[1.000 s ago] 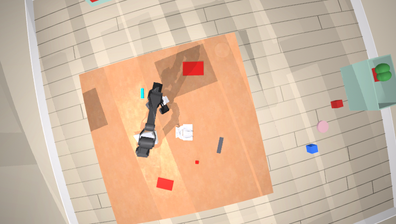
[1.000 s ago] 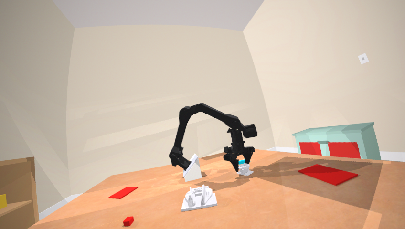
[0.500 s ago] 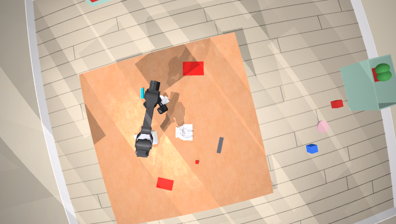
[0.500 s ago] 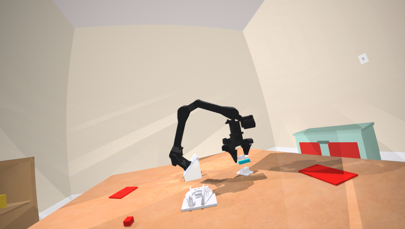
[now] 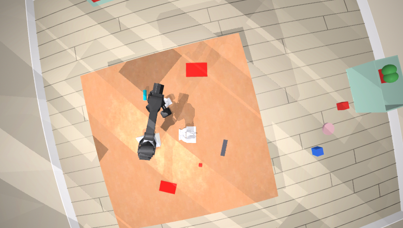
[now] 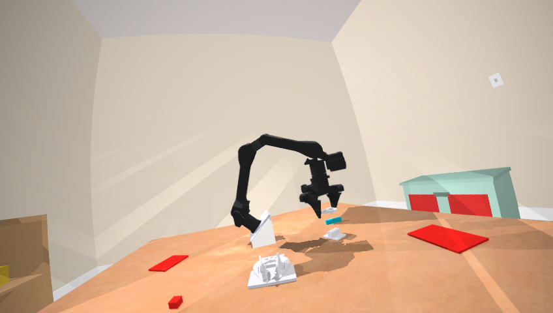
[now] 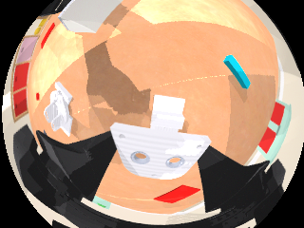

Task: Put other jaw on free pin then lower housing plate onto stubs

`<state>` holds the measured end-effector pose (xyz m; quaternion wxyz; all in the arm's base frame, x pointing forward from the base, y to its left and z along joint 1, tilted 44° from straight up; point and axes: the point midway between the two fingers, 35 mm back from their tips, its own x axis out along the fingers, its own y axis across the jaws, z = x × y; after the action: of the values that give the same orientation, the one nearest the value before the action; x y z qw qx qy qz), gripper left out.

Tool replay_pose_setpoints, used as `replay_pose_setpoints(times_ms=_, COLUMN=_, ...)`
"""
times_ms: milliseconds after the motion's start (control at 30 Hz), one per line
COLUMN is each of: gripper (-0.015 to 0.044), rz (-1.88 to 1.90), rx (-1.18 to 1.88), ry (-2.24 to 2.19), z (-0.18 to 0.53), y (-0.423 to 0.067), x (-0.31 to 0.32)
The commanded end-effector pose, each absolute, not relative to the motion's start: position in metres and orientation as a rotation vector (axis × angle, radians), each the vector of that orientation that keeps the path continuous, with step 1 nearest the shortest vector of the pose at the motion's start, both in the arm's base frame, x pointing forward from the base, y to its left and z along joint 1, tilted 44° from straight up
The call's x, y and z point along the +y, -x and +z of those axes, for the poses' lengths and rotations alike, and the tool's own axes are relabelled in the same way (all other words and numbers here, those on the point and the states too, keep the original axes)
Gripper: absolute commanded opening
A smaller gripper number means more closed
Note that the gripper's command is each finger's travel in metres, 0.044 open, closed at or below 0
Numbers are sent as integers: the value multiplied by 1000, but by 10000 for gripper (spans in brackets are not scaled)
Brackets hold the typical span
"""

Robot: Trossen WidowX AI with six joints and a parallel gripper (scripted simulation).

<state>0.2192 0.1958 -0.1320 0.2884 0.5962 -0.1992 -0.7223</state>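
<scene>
My gripper (image 6: 327, 211) (image 7: 160, 140) is shut on the white housing plate, its fingers wide at the plate's two ends. The housing plate (image 7: 161, 142) shows two round holes and hangs roughly level above its small white stand (image 6: 334, 234) (image 7: 168, 108). The white base (image 5: 193, 140) (image 6: 254, 285) stands on the table, away from the gripper and nearer the exterior camera. Two upright white jaws (image 6: 278, 265) stand on it; whether both sit on their pins and their teeth mesh cannot be told. The stubs are too small to make out.
The arm's white wedge mount (image 6: 265, 236) (image 7: 90, 16) stands behind the base. A cyan block (image 5: 144, 95) (image 6: 333, 220) (image 7: 237, 72) lies near the stand. A red cube (image 5: 200, 165) (image 6: 175, 302), a grey bar (image 5: 224, 147) and two flat red rectangles (image 5: 196, 69) (image 5: 167, 187) are on the table.
</scene>
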Motion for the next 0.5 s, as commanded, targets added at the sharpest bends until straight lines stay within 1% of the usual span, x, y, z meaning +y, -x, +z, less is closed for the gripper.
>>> replay_pose_setpoints(times_ms=0, gripper=351, rz=-1923, rx=-560, ry=-1614, z=-121, y=-226, x=188)
replay_pose_setpoints(times_ms=467, gripper=351, rz=-1925, rx=-642, ry=-1673, z=-89, y=-245, x=160)
